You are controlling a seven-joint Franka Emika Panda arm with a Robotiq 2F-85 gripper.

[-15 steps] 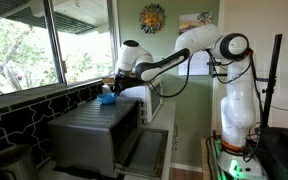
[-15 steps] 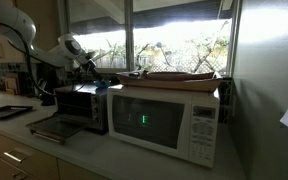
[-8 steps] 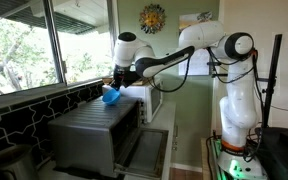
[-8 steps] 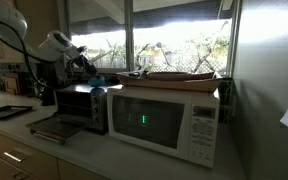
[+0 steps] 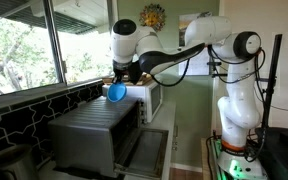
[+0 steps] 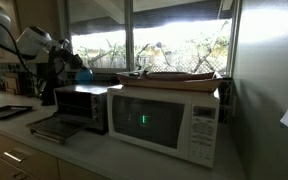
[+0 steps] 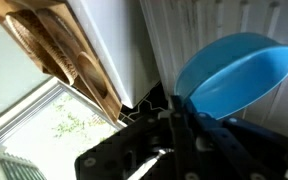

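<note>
Over the toaster oven (image 5: 89, 125) I am holding the blue bowl (image 5: 115, 92) tilted, gripper (image 7: 177, 108) clenched firmly on its rim.

The gripper (image 7: 180, 108) pinches a blue bowl (image 7: 239, 72) by its rim — a white appliance (image 7: 114, 40) just beside.

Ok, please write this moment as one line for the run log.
claw: shut on blue bowl | blue bowl: in air above toaster oven, not touching | toaster oven: door open
</note>
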